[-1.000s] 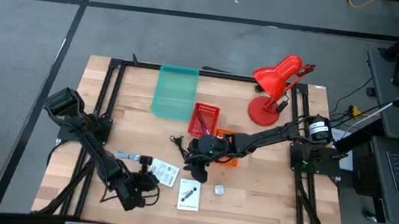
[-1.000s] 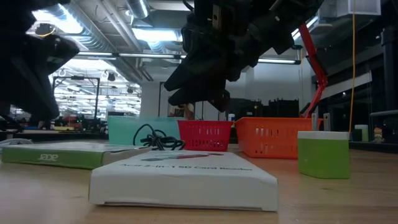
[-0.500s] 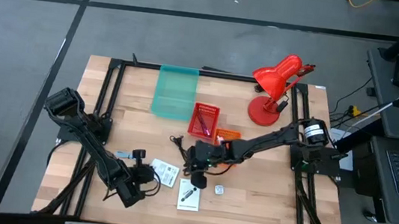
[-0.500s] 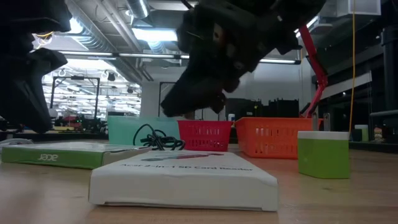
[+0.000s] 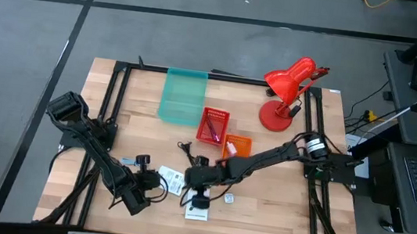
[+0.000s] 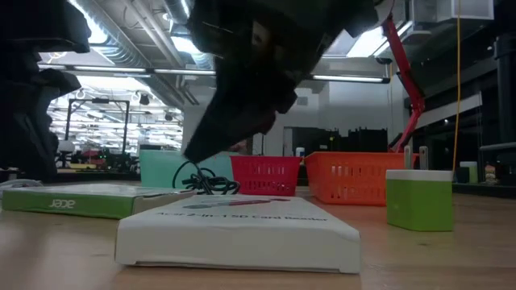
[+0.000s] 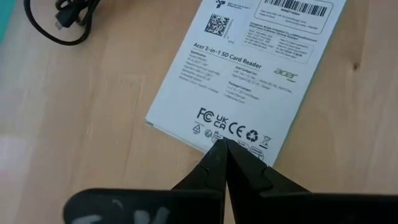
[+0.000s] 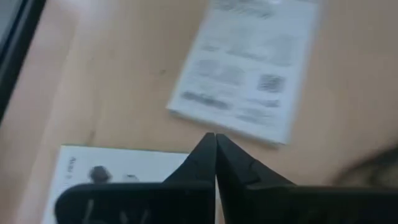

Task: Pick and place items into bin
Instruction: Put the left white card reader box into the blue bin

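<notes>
Two white cards lie flat on the table near its front: one (image 5: 174, 180) with print and a barcode (image 7: 249, 68), the other (image 5: 197, 207) beside it. My left gripper (image 7: 224, 144) is shut, its tips at the near edge of the first card. My right gripper (image 5: 188, 182) is shut and hangs above the table between the two cards (image 8: 214, 138), touching nothing. A black cable (image 5: 186, 151) lies coiled behind the cards. A small white piece (image 5: 228, 199) rests to their right. My left gripper has its shut fingertips at the printed card's near edge (image 7: 214, 132), slanting down from the table's left. I cannot tell whether they touch the card, which lies flat on the table.
A teal bin (image 5: 182, 95), a red basket (image 5: 213, 125) and an orange basket (image 5: 237, 145) stand behind the cards. A red desk lamp (image 5: 286, 90) stands at the far right. A black frame (image 5: 117, 91) runs round the table.
My right gripper has swung from beside the orange basket toward the table's near edge, to a spot over the two cards, rolling as it went, and its fingers have shut. The cards and the cable lie where they were.
</notes>
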Robot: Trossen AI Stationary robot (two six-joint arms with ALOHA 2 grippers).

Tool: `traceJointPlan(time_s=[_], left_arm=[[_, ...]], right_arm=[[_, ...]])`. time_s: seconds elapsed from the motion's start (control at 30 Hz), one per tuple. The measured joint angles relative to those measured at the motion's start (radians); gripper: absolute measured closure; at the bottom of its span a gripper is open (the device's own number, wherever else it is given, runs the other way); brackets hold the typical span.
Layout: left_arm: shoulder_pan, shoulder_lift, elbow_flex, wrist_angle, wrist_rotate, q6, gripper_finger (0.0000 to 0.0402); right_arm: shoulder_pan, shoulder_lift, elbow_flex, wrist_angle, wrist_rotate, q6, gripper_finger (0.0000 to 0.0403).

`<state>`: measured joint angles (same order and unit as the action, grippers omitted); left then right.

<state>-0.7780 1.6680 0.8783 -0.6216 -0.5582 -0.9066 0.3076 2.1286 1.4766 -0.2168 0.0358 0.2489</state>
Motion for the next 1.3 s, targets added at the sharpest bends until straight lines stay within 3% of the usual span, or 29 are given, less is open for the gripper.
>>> traceJointPlan(time_s=[0.2, 0.4, 0.93, 1.3], left_arm=[[0.000, 0.000, 0.000, 0.000, 0.000, 0.000, 0.0400], [0.000, 0.000, 0.000, -0.002, 0.000, 0.000, 0.0400], [0.000, 0.000, 0.000, 0.000, -0.001, -0.013, 0.0400], [0.000, 0.000, 0.001, 0.001, -0.010, -0.015, 0.0400]], right_arm=[[0.015, 0.127, 0.185, -0.192, 0.016, -0.019, 0.0403], [0.019, 0.182, 0.278, -0.219, 0.017, -0.067, 0.0403], [0.029, 0.175, 0.272, -0.384, 0.021, -0.024, 0.0403], [0.031, 0.134, 0.263, -0.334, 0.075, -0.098, 0.0403]])
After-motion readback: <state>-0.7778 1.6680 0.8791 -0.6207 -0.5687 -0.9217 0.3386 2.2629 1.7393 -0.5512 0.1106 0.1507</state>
